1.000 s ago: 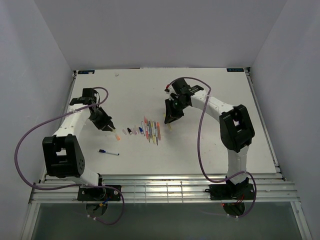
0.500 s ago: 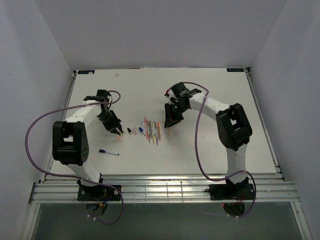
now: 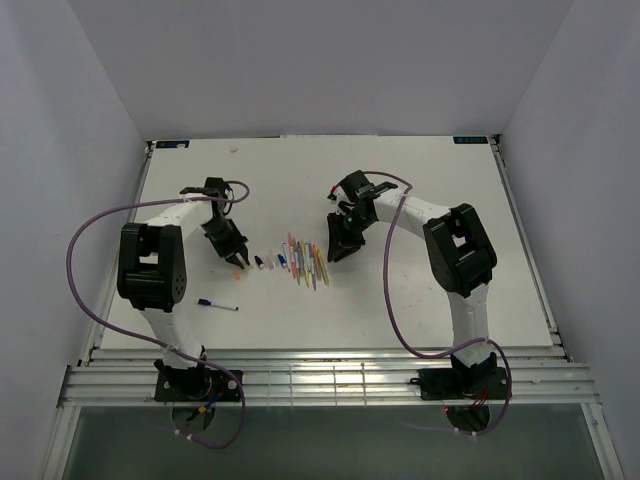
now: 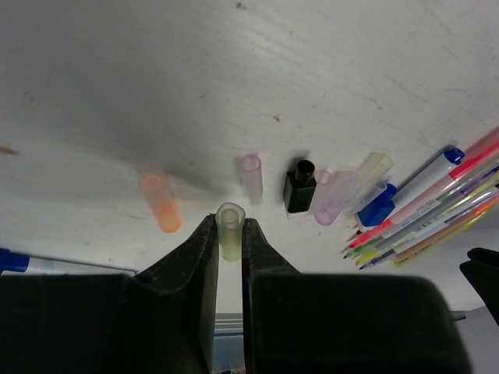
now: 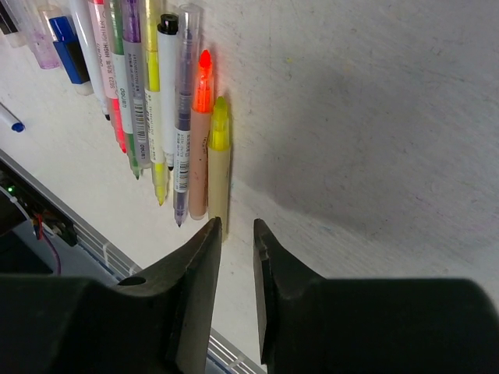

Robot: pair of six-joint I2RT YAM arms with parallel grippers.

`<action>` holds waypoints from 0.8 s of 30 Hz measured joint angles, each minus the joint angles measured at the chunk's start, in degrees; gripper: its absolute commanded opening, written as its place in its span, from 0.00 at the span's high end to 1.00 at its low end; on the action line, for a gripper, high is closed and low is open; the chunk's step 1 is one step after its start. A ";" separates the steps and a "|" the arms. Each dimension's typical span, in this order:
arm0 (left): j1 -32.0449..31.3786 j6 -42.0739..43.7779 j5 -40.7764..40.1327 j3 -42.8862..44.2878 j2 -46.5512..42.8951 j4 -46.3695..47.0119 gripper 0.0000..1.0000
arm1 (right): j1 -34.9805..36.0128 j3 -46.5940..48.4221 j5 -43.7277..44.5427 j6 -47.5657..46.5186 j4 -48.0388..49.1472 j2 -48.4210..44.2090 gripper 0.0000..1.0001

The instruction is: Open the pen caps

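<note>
Booth: Cap on the left side. The left gripper (image 4: 228, 238) is pinched narrow on a pale yellow cap (image 4: 230, 220), low over the table (image 4: 234, 62), in line with the gap between the orange cap (image 4: 161, 204) and the pink cap (image 4: 251, 176). I can't tell whether it touches down.

Floor: And the right gripper (image 5: 234, 234)?

Booth: Jaws a little apart, nothing between them. The tips are just beside the tail of the yellow highlighter (image 5: 219, 167), which lies bare-tipped at the end of the row of pens (image 5: 148, 93).

Floor: Looks like put-down time on both sides to me. How do you do it well?

Booth: On the left, go right down before letting go. That cap is a smooth little tube of translucent plastic, round all the way, so released from any height it would likely roll or bounce. Lay it parallel to its neighbours, open only a crack, then lift straight up.

Floor: The black cap (image 4: 299, 187) looks squared-off, so less of a roller.

Booth: Agreed, and it's opaque where most of the others are frosted. Same rule on the right: rise vertically. One finger sits close to the highlighter's barrel. Those thin, slick barrels lie packed side by side, so a sideways exit could shove the lot.

Floor: Anything left to uncap?

Booth: The top view shows a lone pen (image 3: 218, 304) near the left arm, apart from the rest, dark blue at one end. That might be a cap, but it's too small to say.
</note>
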 measured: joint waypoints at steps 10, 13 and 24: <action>-0.92 -0.81 -0.55 0.85 2.82 0.72 0.72 | 0.00 0.00 -0.35 0.00 0.11 0.02 0.69; -0.92 -1.05 -1.07 0.83 2.82 0.72 0.59 | 0.00 0.00 -0.52 0.00 0.11 0.00 0.68; -0.92 -1.77 -2.16 0.85 2.67 0.66 0.46 | 0.00 0.00 -1.36 0.00 0.13 0.00 0.69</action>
